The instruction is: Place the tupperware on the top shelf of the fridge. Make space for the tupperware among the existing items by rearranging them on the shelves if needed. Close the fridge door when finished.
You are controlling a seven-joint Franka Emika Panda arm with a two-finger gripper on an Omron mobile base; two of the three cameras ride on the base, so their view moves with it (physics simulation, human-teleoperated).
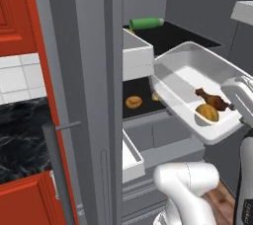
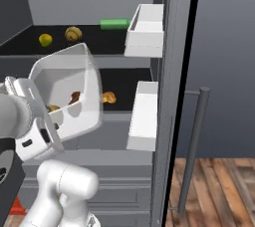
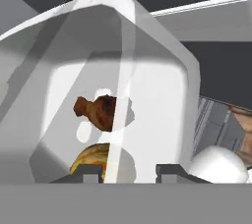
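You had the gripper (image 3: pixel 125 170) clamped on the near rim of the tupperware (image 1: pixel 190 78), held tilted before the open fridge (image 1: pixel 94 71), below the top shelf (image 2: pixel 89 42). Your right base view showed two lumps (image 2: pixel 60 36) at ten o'clock; the left showed the green cylinder (image 1: pixel 146 22).

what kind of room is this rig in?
Most likely a kitchen, rendered rather than real. The cues: an open grey fridge with food on its black top shelf, red cabinets beside it, and a dark marble-look counter under white wall tiles.
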